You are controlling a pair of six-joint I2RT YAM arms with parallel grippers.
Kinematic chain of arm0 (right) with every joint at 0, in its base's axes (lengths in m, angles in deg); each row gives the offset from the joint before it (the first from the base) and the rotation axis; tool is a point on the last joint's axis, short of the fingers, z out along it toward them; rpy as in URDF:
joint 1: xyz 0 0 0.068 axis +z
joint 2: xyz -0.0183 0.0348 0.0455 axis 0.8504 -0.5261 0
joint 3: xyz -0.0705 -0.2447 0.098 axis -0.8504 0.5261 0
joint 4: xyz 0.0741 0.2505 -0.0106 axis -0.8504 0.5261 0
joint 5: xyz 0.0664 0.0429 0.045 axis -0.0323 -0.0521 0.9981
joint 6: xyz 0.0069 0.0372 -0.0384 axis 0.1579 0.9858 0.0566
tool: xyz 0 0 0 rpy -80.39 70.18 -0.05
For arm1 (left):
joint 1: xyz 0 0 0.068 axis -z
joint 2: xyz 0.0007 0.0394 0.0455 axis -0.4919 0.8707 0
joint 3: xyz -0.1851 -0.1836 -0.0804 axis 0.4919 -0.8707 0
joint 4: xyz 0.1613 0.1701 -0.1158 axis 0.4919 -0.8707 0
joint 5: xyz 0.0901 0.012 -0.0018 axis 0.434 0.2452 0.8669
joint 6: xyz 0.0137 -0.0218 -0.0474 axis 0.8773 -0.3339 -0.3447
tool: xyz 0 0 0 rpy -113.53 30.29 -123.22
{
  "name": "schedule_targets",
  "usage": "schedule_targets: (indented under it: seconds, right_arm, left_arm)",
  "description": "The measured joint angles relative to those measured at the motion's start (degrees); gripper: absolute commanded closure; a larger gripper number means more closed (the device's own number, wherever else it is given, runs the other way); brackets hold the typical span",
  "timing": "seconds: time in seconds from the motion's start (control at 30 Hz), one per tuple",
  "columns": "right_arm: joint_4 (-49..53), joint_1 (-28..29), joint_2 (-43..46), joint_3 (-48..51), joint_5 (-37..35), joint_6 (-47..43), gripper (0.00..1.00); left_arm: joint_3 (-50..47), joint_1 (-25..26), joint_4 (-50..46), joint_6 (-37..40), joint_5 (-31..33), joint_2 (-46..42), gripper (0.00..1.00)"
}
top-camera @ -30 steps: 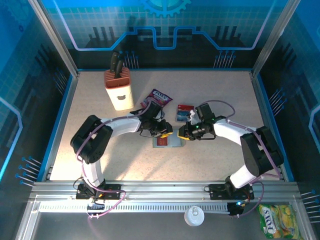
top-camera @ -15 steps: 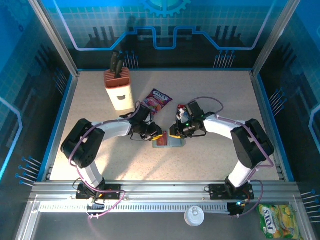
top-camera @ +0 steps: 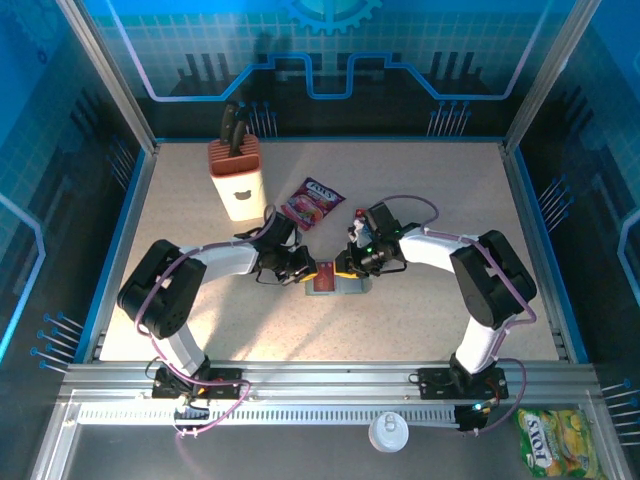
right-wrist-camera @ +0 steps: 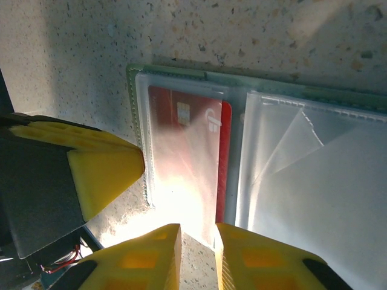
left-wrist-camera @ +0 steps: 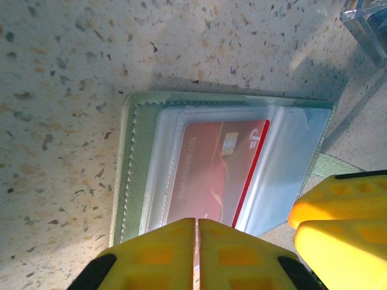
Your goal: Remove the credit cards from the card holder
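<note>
The left hand [left-wrist-camera: 196, 254] is closed, its yellow fingers pressed together at the edge of the card holder [left-wrist-camera: 134, 157]. The right hand [right-wrist-camera: 198, 257] is almost closed over the pocket edge; I cannot tell if it pinches anything. The card holder lies open on the desk [left-wrist-camera: 72, 66], with the red card [left-wrist-camera: 208, 175] inside its clear pocket.

The speckled beige table [top-camera: 200, 320] carries a knife block [top-camera: 238, 182] toward its far left, a pink-purple snack packet [top-camera: 312, 203] just right of the block, and, near the middle, an open card holder [top-camera: 345, 287] lying flat with a red card [left-wrist-camera: 211, 175] in its clear sleeve.
</note>
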Motion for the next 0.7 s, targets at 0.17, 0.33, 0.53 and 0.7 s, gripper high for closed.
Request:
schedule_targets:
  seconds: [0.17,0.33,0.53,0.7]
  right_arm:
    - [-0.4,0.0,-0.5,0.0,0.0,0.0,0.77]
    - [-0.7,0.0,-0.9,-0.3,0.0,0.0,0.77]
    - [-0.6,0.0,-1.0,-0.4,0.0,0.0,0.77]
    - [-0.6,0.2,-1.2,-0.7,0.0,0.0,0.76]
  left_arm:
    - [0.0,-0.2,-0.2,0.6,0.3,0.0,0.96]
    - [0.1,-0.3,-1.6,1.7,1.2,0.0,0.99]
    - [0.1,-0.3,-2.6,2.6,1.5,0.0,1.00]
    - [0.1,-0.3,-2.6,2.7,1.5,0.1,1.00]
